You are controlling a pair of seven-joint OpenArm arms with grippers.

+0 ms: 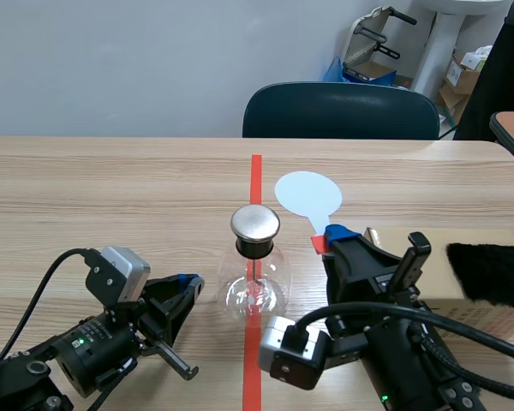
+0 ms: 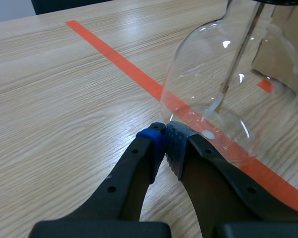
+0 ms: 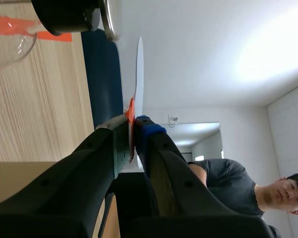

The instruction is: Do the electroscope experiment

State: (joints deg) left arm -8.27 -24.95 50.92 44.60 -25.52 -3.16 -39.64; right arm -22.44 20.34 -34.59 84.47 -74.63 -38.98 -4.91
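Observation:
The electroscope, a clear glass flask (image 1: 255,287) with a round metal cap (image 1: 255,223), stands on the red tape line at mid table. My right gripper (image 1: 330,237) is shut on the red handle (image 3: 131,116) of a pale round paddle (image 1: 307,194), which it holds flat to the right of the cap. In the right wrist view the disc (image 3: 139,64) shows edge-on beyond the cap (image 3: 72,15). My left gripper (image 1: 191,287) lies low at the flask's left, shut on nothing. Its fingertips (image 2: 165,136) sit right at the flask's base (image 2: 223,99); a thin rod (image 2: 238,54) hangs inside.
A cardboard box (image 1: 428,282) with a black fur pad (image 1: 495,272) on it lies at the right, behind my right arm. A dark chair (image 1: 340,111) stands across the table. A person (image 3: 248,188) shows in the right wrist view.

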